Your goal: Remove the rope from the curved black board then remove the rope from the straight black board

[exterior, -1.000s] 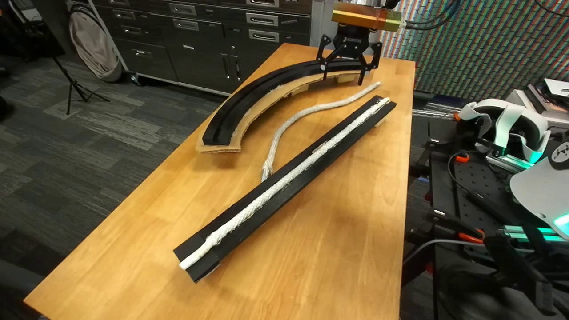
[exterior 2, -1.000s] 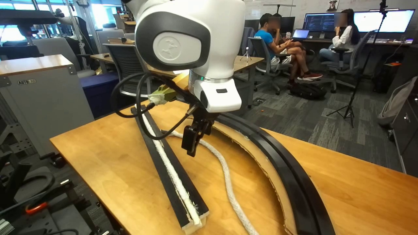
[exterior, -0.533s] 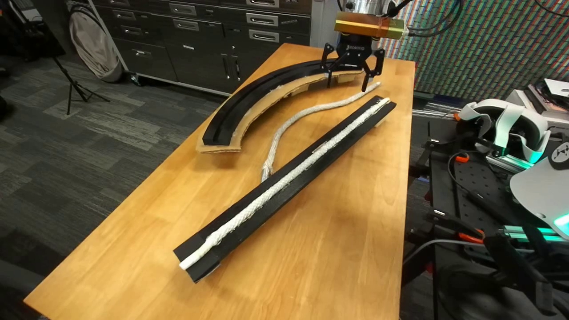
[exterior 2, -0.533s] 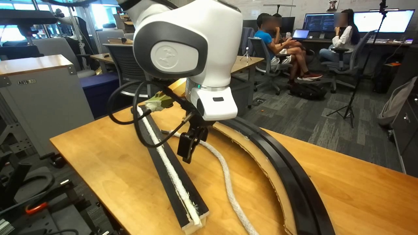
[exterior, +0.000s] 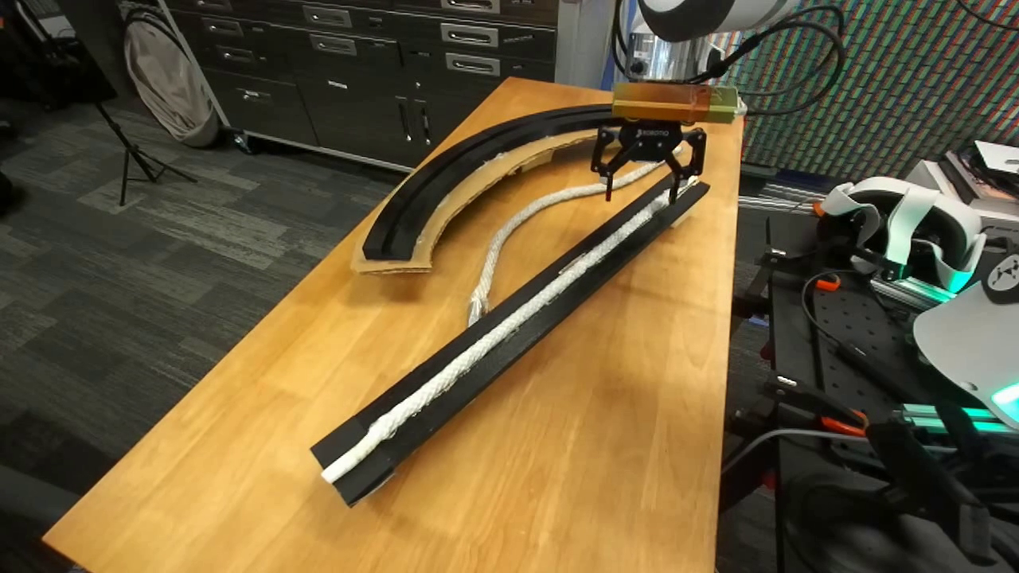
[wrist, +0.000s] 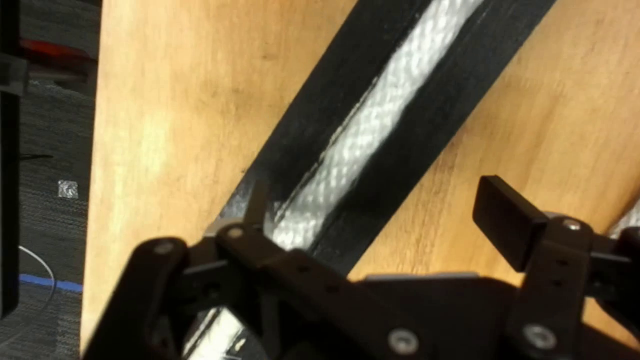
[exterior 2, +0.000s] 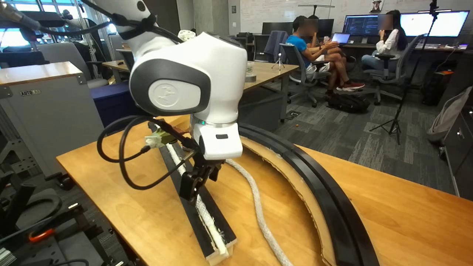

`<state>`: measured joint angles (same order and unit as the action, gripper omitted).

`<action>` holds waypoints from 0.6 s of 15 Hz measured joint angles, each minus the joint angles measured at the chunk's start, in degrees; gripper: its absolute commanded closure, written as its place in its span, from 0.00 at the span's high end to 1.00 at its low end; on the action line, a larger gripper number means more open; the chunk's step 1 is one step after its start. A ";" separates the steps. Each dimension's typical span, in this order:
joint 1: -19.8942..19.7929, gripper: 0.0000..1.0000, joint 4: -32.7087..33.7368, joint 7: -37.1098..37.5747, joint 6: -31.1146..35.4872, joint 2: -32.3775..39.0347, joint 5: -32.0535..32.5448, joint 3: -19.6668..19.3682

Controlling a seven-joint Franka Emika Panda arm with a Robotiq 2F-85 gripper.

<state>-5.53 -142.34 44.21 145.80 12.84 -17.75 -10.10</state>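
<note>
The gripper (wrist: 378,210), with fingers (wrist: 507,225) well apart, near the straight black board (wrist: 420,135).
Along this board, slanting over the wooden table (wrist: 165,125), lies a white rope (wrist: 370,125); one finger hides part of the board (whether it touches, I cannot tell), the other is beside it, over the table.
</note>
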 measured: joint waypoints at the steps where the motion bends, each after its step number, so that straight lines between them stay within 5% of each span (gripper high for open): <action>1: 0.46 1.00 -0.45 0.94 0.51 0.09 0.63 0.00; 3: 1.20 0.96 -1.06 3.07 1.34 0.22 2.13 0.00; 5: 1.76 0.74 -1.40 5.40 2.33 0.40 4.06 -0.01; 9: 2.38 0.46 -1.61 9.00 3.45 0.67 7.28 -0.02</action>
<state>-3.15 -143.95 53.21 149.25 13.51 -10.47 -10.12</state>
